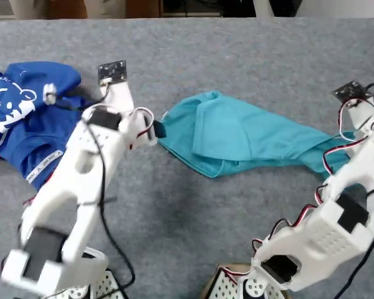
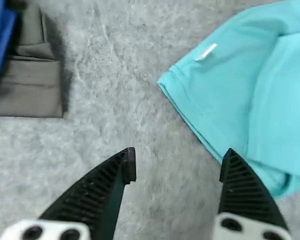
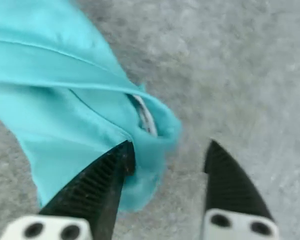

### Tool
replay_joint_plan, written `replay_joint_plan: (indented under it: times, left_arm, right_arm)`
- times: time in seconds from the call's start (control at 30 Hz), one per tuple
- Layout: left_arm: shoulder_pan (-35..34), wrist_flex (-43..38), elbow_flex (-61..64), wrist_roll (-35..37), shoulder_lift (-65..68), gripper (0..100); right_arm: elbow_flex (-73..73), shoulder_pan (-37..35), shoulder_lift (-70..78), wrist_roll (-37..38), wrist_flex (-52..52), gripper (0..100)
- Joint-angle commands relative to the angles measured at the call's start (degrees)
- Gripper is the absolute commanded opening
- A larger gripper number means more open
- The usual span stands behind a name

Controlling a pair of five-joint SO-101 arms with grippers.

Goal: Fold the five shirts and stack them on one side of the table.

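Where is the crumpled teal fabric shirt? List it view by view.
High view: the crumpled teal fabric shirt lies mid-table, between the two arms.
Left wrist view: just ahead of the open jaws of the left gripper.
Right wrist view: its end beside one open jaw of the right gripper.
Shared landmark: grey felt tabletop.

Surface [image 1: 249,68]: grey, felt-like cover, evenly lit. Beyond its far edge: brown wooden furniture [image 1: 137,7], a dark gap [image 1: 199,6], and a pale panel [image 1: 343,7] at the right.
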Motion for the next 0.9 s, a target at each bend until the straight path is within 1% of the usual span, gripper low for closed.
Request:
replay_joint_plan:
  times: [0.0, 0.13, 0.17, 0.3, 0.4, 0.47, 0.63, 0.87]
  left_arm:
    - [0.88, 1.76, -10.55, 2.11, 9.63, 27]
    - [0.44, 5.01, -20.31, 5.36, 19.65, 27]
    - [0.44, 5.63, -22.59, 5.54, 21.76, 26]
    - [0.53, 6.07, -30.07, 5.63, 29.05, 17]
    - [0.53, 6.15, -34.64, 3.34, 33.98, 17]
    - [0.53, 6.15, -36.84, 2.20, 36.97, 17]
    - [0.53, 6.24, -40.09, 1.93, 42.42, 17]
    - [0.44, 6.24, -41.05, 2.20, 44.97, 16]
  right_arm:
    - [-1.71, 0.92, -5.41, -0.97, -0.79, 15.4]
    - [0.57, -0.04, -8.13, -0.97, -0.79, 13.8]
    - [1.19, -0.04, -8.84, -0.97, -0.88, 13.8]
    - [2.42, -0.13, -10.42, -0.97, -1.23, 13.8]
    - [2.51, -0.13, -10.42, -0.97, -1.23, 13.8]
    - [2.51, -0.13, -10.33, -0.97, -1.14, 13.8]
    - [2.59, -0.13, -10.24, -0.97, -0.97, 13.8]
    - [3.74, -0.31, -10.33, -0.97, -1.23, 13.8]
